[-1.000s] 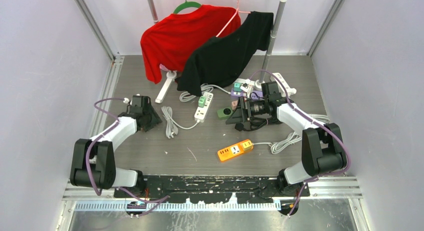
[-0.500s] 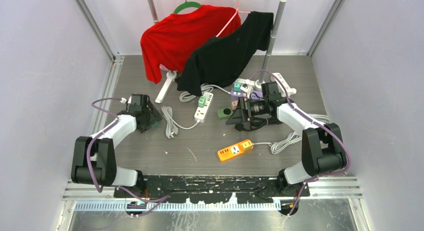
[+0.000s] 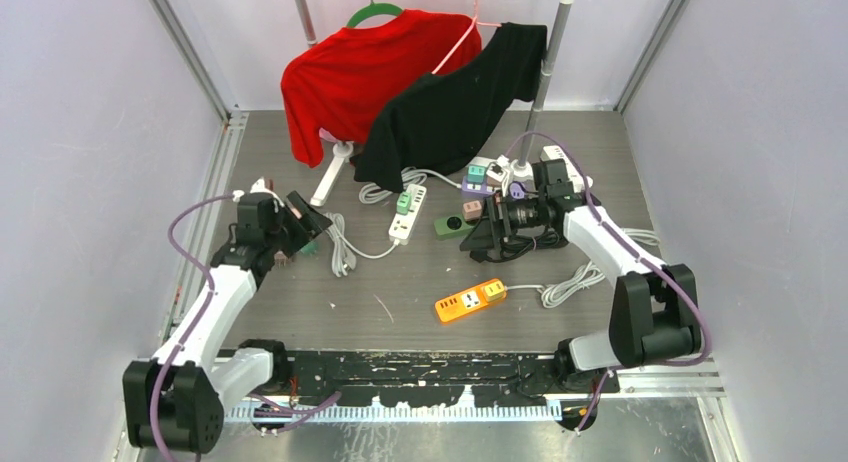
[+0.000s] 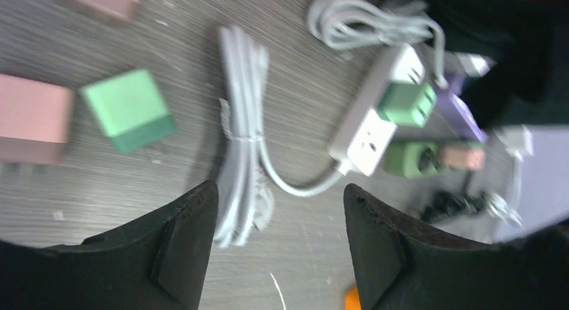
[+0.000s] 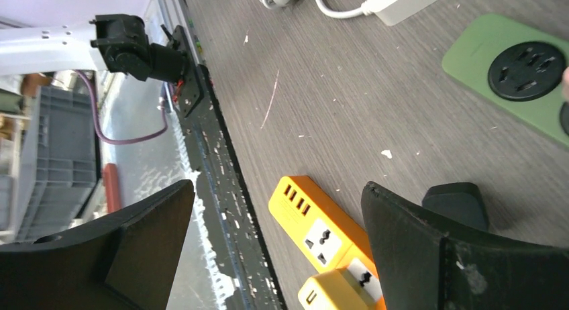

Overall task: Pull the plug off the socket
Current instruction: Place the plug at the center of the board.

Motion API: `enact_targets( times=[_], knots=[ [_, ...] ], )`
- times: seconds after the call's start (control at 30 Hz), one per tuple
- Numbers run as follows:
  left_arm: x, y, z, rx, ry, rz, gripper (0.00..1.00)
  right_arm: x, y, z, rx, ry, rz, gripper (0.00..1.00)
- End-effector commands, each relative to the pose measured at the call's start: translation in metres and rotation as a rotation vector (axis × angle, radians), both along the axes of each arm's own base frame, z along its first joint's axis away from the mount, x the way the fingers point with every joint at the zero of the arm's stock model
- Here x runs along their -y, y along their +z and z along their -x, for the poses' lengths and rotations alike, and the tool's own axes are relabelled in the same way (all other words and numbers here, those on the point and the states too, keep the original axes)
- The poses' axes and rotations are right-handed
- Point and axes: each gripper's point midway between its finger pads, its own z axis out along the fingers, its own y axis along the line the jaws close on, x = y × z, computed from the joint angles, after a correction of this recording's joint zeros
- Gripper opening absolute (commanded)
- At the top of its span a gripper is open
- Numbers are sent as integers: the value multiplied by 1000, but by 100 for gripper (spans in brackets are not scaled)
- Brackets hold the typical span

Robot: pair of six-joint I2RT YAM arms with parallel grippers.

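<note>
My left gripper [image 4: 280, 197] has its fingers apart with nothing in them. My right gripper [image 5: 278, 192] is wide apart and holds nothing too. A green plug [image 4: 405, 103] sits in the white power strip [image 4: 366, 132], at 2 o'clock from my left fingers. I think I am between pulls. Next I must reach over, pinch the yellow plug in the orange power strip and pull it off. The left wrist camera shows a loose green cube [image 4: 127, 111] at 10 o'clock. Only the right one shows the orange power strip [image 5: 322, 233] up close.

A red shirt [image 3: 350, 82] and a black shirt [image 3: 450, 112] hang beside a metal pole [image 3: 552, 57].
</note>
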Motion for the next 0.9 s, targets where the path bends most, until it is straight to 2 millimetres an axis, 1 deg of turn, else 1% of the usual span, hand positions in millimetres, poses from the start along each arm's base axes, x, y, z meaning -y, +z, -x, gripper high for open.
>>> enact_targets(
  times=[0.0, 0.07, 0.1, 0.2, 0.27, 0.33, 0.4, 0.5, 0.63, 0.67, 0.87],
  knots=[
    [58, 36, 18, 180, -296, 218, 68, 11, 30, -3, 238, 35, 12, 100],
    [75, 52, 26, 264, -388, 272, 68, 17, 38, -1, 319, 52, -2, 100],
    [83, 57, 32, 289, -429, 290, 68, 20, 43, 2, 384, 80, -23, 100],
    [107, 70, 49, 360, -547, 314, 68, 28, 50, 23, 558, 196, -79, 100],
    [126, 81, 62, 432, -638, 327, 68, 32, 55, 34, 603, 227, -119, 100],
    [146, 90, 76, 506, -731, 337, 68, 35, 57, 43, 589, 234, -144, 100],
    [168, 96, 93, 563, -824, 342, 68, 36, 57, 47, 615, 255, -154, 100],
    [192, 97, 115, 635, -934, 309, 68, 38, 55, 54, 648, 281, -154, 100],
    [213, 90, 133, 706, -1015, 226, 68, 40, 47, 56, 679, 308, -126, 100],
    [219, 88, 141, 720, -1046, 209, 68, 41, 45, 58, 690, 318, -120, 100],
    [231, 72, 145, 818, -1063, 61, 71, 45, 33, 68, 758, 395, -83, 100]
  ],
)
